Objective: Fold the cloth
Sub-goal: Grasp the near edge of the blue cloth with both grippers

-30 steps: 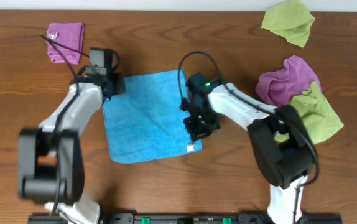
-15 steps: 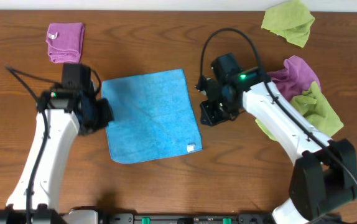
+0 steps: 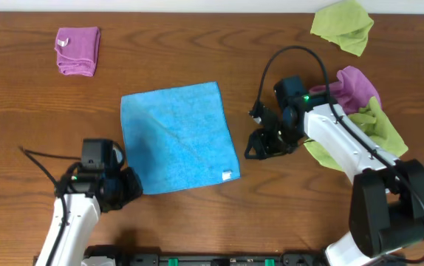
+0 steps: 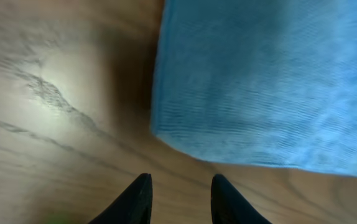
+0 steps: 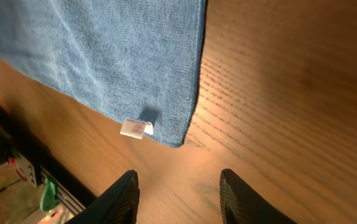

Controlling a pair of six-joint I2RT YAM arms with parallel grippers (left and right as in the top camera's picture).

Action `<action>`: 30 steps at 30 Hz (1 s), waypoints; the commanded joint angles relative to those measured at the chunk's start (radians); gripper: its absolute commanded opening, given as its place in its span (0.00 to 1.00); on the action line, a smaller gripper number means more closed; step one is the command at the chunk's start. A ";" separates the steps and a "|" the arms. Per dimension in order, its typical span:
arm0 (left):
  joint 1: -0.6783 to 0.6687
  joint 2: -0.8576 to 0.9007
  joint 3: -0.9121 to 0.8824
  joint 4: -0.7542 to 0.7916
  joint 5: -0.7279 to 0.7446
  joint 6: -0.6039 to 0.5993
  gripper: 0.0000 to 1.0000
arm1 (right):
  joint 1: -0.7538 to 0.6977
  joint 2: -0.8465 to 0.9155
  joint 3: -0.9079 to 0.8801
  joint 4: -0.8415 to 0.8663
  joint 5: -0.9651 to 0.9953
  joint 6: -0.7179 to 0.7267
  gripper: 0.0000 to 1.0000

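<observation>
The sky-blue cloth (image 3: 175, 137) lies flat and spread out in the middle of the table, its white tag (image 3: 227, 175) at the near right corner. My left gripper (image 3: 129, 186) sits just off the cloth's near left corner, open and empty. In the left wrist view that corner of the cloth (image 4: 272, 81) lies ahead of the left gripper (image 4: 180, 183). My right gripper (image 3: 255, 146) hovers over bare wood just right of the cloth's right edge, open and empty. The right wrist view shows the cloth (image 5: 104, 56) and its tag (image 5: 135, 128) ahead of the right gripper (image 5: 178, 180).
A folded purple cloth (image 3: 77, 50) lies at the back left. A lime-green cloth (image 3: 343, 26) is at the back right. A purple cloth (image 3: 341, 94) and a lime-green one (image 3: 380, 134) are heaped behind my right arm. A black rail (image 3: 234, 258) runs along the front edge.
Both grippers have let go of the cloth and opened. The left arm swung forward to the near left corner; the right arm drew back to the right. The cloth now lies flat.
</observation>
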 commanded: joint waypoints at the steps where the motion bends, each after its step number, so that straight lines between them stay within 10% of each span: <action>1: 0.004 -0.006 -0.041 0.043 0.017 -0.045 0.33 | -0.005 -0.002 -0.019 0.019 -0.040 -0.014 0.43; 20: 0.004 0.107 -0.086 0.208 -0.061 -0.081 0.39 | -0.005 -0.002 -0.029 0.058 -0.039 -0.014 0.41; 30: 0.004 0.148 -0.085 0.247 -0.011 -0.087 0.07 | -0.003 -0.002 -0.043 0.045 0.007 -0.014 0.34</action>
